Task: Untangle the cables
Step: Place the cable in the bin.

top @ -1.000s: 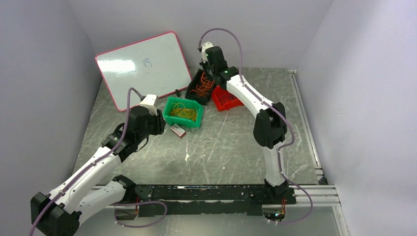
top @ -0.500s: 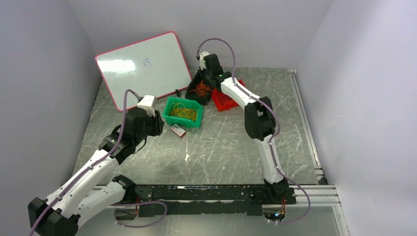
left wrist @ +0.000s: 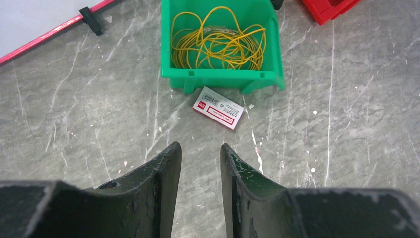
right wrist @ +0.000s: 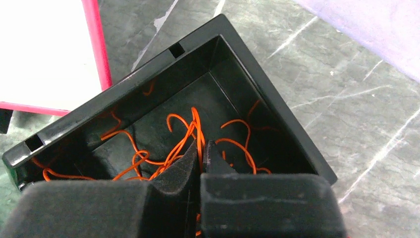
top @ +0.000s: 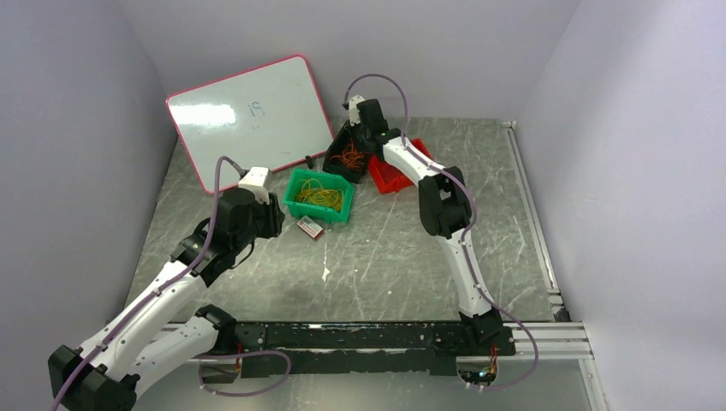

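Note:
Orange cables (right wrist: 183, 134) lie tangled in a black bin (right wrist: 292, 139), seen also in the top view (top: 348, 156). My right gripper (right wrist: 200, 145) is inside that bin, shut on a strand of the orange cables running between its jaws. Yellow cables (left wrist: 218, 44) are coiled in a green bin (left wrist: 223, 79), also in the top view (top: 321, 197). My left gripper (left wrist: 200, 148) is open and empty, above the table in front of the green bin. A red bin (top: 394, 175) stands right of the black one; no red cables show.
A whiteboard with a pink frame (top: 248, 111) leans at the back left. A small white and red card (left wrist: 218, 107) lies on the table just in front of the green bin. Grey walls close in on the left, back and right.
My right arm has drawn leftward and down, bringing its gripper lower into the black bin. My left arm has shifted slightly.

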Robot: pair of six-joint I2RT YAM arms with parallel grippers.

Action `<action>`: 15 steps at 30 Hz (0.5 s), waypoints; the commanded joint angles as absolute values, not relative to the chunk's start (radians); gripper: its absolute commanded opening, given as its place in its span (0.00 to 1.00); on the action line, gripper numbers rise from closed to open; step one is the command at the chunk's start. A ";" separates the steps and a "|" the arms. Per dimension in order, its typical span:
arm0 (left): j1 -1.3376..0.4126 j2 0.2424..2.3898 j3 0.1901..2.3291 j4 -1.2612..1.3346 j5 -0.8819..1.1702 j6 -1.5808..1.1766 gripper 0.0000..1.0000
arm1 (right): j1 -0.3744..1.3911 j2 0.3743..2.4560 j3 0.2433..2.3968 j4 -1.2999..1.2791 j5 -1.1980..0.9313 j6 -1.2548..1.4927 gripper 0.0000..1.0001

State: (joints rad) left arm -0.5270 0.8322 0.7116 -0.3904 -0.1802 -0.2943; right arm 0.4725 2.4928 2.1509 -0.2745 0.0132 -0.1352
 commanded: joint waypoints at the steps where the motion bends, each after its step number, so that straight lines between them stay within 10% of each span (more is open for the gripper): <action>1: -0.519 0.827 0.724 -0.390 -0.196 -0.296 0.40 | 0.470 2.518 2.186 -0.253 -0.043 -0.144 0.00; 15: -0.519 0.827 0.725 -0.393 -0.202 -0.297 0.40 | 0.471 2.499 2.182 -0.203 -0.173 -0.125 0.00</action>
State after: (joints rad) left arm -0.5270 0.8333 0.7116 -0.3904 -0.1802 -0.2947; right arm 0.4725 2.5011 2.1506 -0.2279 -0.1268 -0.1356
